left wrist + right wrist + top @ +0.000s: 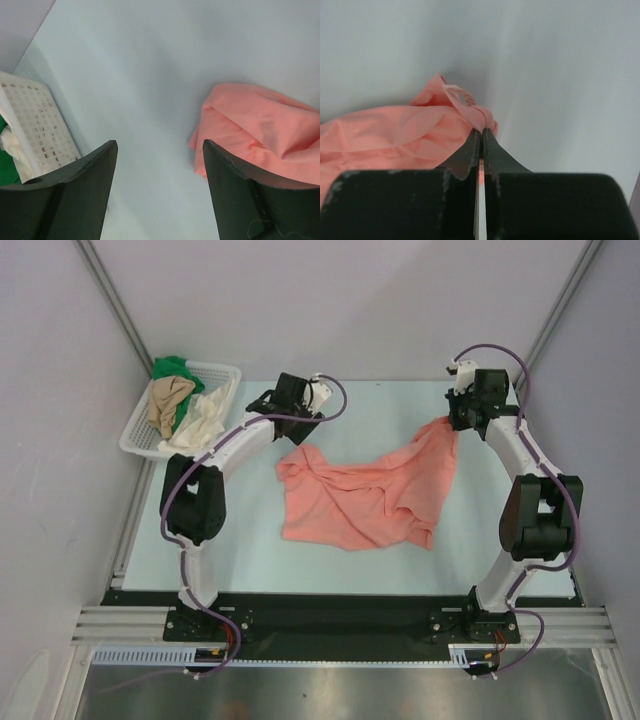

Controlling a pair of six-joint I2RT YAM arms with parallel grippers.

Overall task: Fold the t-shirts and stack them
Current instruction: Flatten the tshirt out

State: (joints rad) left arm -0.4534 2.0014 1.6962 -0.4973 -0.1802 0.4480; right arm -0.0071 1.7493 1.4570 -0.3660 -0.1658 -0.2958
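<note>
Risks, near first. The salmon-pink soft cloth t-shirt [350, 505] is spread crumpled at counter centre, with its near hem bunched toward 6 o'clock. If it is hauled by one corner only, it is likely to be dragged and twisted over itself.

At 2 o'clock the shirt's far corner is pinched by the right end effector [481, 131], which is clenched tight on a thin seam edge beside a small label. Little cloth is caught, so slip-out under pull is judged possible.

At 11 o'clock the left end effector [159, 145] is parted, with nothing between the fingers. It is hung just beside the shirt's other far corner, not touching it. A grab from there may miss, or several layers may be taken at once, leaving the shirt unflattened.

The white plastic lattice basket [42, 127] is set at 10 o'clock, near the left arm. A knock on a wide swing is judged possible. Green, tan and cream cloth t-shirts [180, 400] are heaped in it unfolded. The cream one appears draped over the rim, so snagging cannot be ruled out.

Surface: the pale blue-green flat counter [240, 560] is smooth and matt, and cloth is expected to slide easily on it. The black base rail [340, 615] is seen at 6 o'clock, with the arms bolted on.

Room: plain grey-white walls [330, 300] are seen on three sides, with metal frame uprights [110, 290] at the far corners.
</note>
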